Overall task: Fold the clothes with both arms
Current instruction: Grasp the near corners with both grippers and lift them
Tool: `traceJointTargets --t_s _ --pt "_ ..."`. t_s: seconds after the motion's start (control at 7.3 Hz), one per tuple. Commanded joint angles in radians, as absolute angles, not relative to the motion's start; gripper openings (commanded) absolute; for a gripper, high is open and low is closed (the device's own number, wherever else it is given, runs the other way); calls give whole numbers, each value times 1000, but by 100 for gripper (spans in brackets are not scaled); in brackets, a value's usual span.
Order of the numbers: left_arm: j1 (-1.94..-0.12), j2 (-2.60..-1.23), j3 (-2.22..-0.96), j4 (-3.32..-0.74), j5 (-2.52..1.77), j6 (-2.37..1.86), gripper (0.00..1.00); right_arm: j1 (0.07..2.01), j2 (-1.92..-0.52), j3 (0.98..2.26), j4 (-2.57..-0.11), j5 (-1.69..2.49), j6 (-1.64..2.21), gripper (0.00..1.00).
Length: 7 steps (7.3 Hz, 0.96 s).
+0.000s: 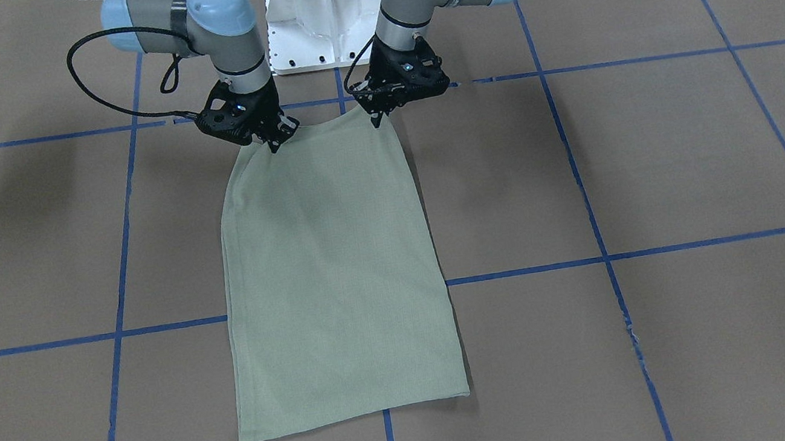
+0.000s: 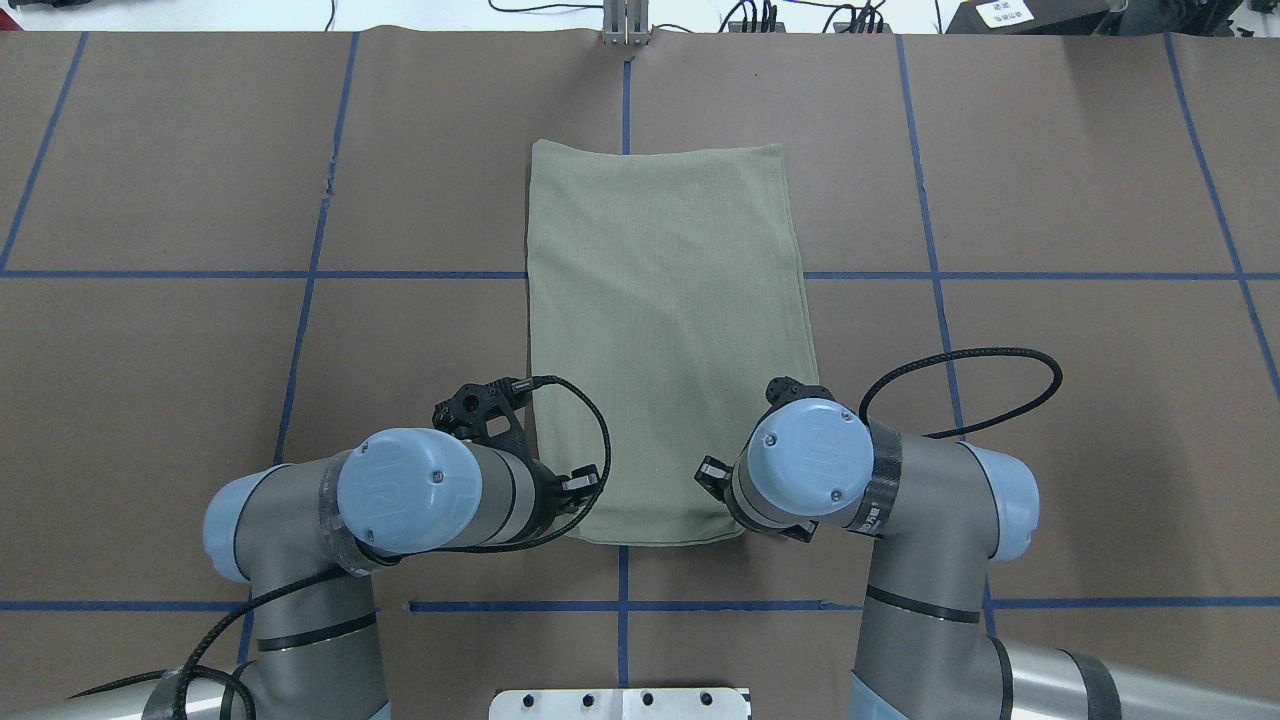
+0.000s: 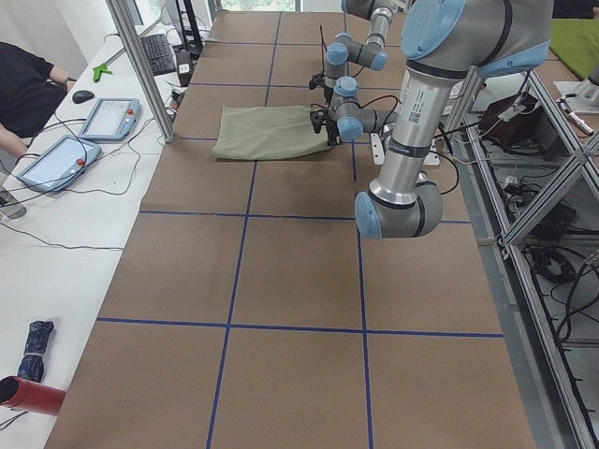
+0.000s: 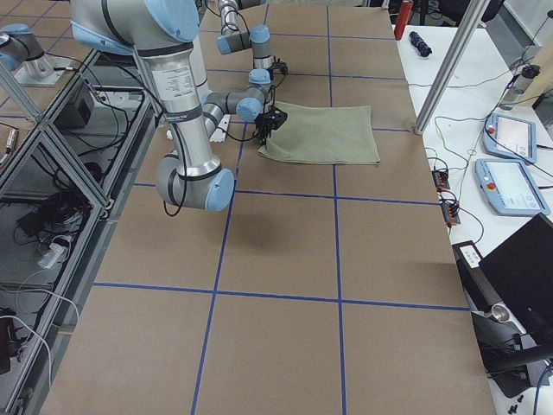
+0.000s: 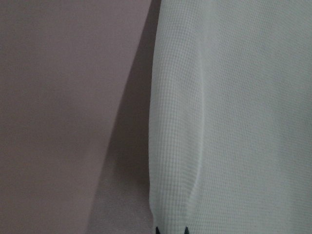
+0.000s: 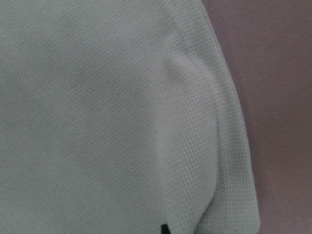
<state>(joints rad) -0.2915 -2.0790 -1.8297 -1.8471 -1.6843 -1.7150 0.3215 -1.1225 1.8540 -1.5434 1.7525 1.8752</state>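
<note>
Both left end effector (image 1: 377, 119) and right end effector (image 1: 276, 143) pinch the cloth (image 1: 336, 280).

Left arm (image 2: 300, 520) and right arm (image 2: 930, 520) reach forward, elbows bent outward and wrists turned in toward each other, blue joint caps facing up — a mirrored pose. The left gripper (image 1: 377, 116) and right gripper (image 1: 275, 142) point steeply down, level with one another, fingers drawn nearly together, each pinching one near corner of the cloth (image 1: 335, 272).
</note>
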Motion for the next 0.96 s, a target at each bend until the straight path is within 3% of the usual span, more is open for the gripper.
traceJointTargets --t_s 0.0,0.68,0.82 --pt "-278 -2066 -1883 -1842 -1681 -1717 0 324 -1137 1922 -1543 1761 1871 0" --pt "-166 -1893 -2201 -1702 -1681 -1732 0 232 -1202 2192 -1552 1860 1873 0" --pt "-160 -1899 -2198 -1692 -1693 -1732 0 229 -1200 2181 -1552 1861 1871 0"
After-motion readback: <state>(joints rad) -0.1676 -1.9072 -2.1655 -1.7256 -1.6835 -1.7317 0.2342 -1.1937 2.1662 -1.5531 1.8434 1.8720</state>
